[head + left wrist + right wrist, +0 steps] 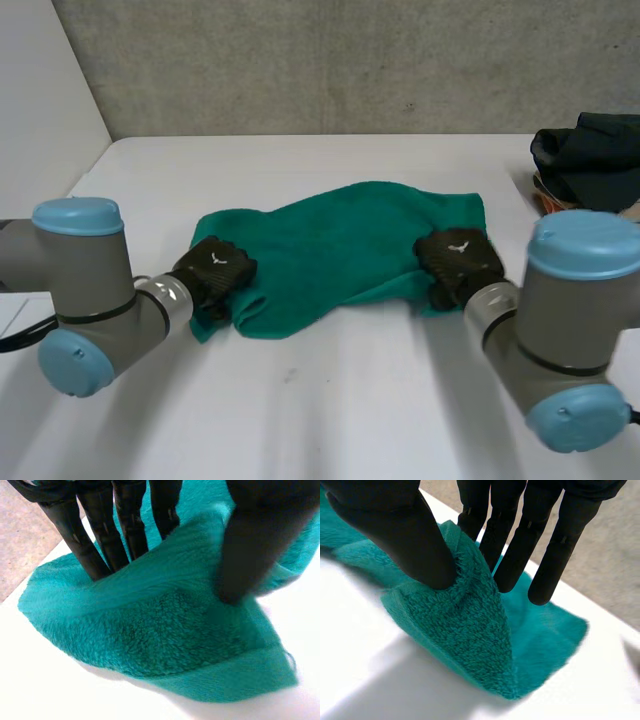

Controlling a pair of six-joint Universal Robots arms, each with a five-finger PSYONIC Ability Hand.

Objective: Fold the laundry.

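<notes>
A green towel (340,245) lies rumpled across the middle of the white table (330,410). My left hand (213,268) is at its near left corner. In the left wrist view a raised ridge of the towel (165,630) stands between the fingers (100,535) and the thumb (260,545), which pinch it. My right hand (458,262) is at the near right corner. There the thumb (395,530) digs into a lifted fold of the towel (465,630), with the fingers (520,545) on its far side.
A pile of dark clothes (590,150) sits at the table's back right edge. A grey wall runs behind the table. Bare white tabletop lies in front of the towel, between my two arms.
</notes>
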